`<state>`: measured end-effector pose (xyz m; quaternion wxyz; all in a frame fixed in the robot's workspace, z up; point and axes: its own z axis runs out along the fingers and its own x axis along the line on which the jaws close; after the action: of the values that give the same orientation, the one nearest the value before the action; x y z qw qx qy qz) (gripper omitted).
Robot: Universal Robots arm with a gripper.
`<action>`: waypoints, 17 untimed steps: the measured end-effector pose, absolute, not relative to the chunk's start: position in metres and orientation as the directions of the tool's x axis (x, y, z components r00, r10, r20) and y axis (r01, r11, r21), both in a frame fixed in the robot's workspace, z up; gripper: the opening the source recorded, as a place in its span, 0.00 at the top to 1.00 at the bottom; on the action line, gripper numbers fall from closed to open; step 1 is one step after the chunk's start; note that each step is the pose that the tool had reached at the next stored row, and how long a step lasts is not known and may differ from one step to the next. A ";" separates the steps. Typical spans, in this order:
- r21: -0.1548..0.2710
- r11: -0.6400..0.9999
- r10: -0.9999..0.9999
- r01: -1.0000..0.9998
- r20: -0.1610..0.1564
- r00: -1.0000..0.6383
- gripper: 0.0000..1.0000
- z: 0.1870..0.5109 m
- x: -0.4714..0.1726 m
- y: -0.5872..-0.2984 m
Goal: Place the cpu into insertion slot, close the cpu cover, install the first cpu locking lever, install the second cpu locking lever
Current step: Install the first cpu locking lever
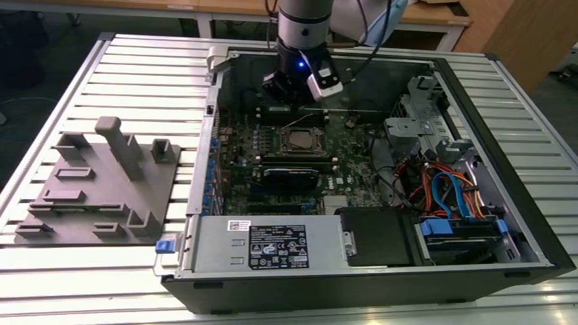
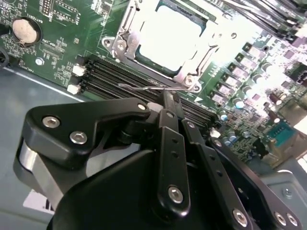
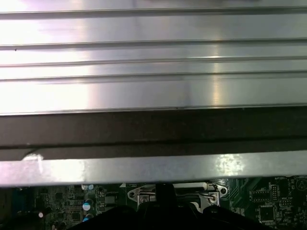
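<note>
The cpu lies in the insertion slot on the motherboard, its silver top glaring bright. The cpu cover lies flat around it as a silver frame. A thin wire locking lever runs along the slot's near edge, standing free of the frame. My gripper hangs just over that lever with its black fingers drawn together and nothing between them. In the exterior view the gripper is above the board, just behind the slot. In the first wrist view the gripper shows in front of the slot's edge.
Black memory slots run beside the socket under the gripper. The case's rear wall stands close behind it. A power supply and cabled drive cage fill the case's front. A grey fixture tray sits at the exterior view's left.
</note>
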<state>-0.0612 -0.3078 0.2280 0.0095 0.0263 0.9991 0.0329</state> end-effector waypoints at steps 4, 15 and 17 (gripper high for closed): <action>0.066 0.996 0.053 0.052 -0.017 -0.998 0.90 0.226 -0.058 -0.307; 0.066 0.996 0.053 0.052 -0.017 -0.998 0.90 0.223 -0.052 -0.305; 0.066 0.996 0.053 0.052 -0.017 -0.998 0.90 0.222 -0.051 -0.305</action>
<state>-0.0508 -0.3052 0.2219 0.0095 0.0263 0.9991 0.0328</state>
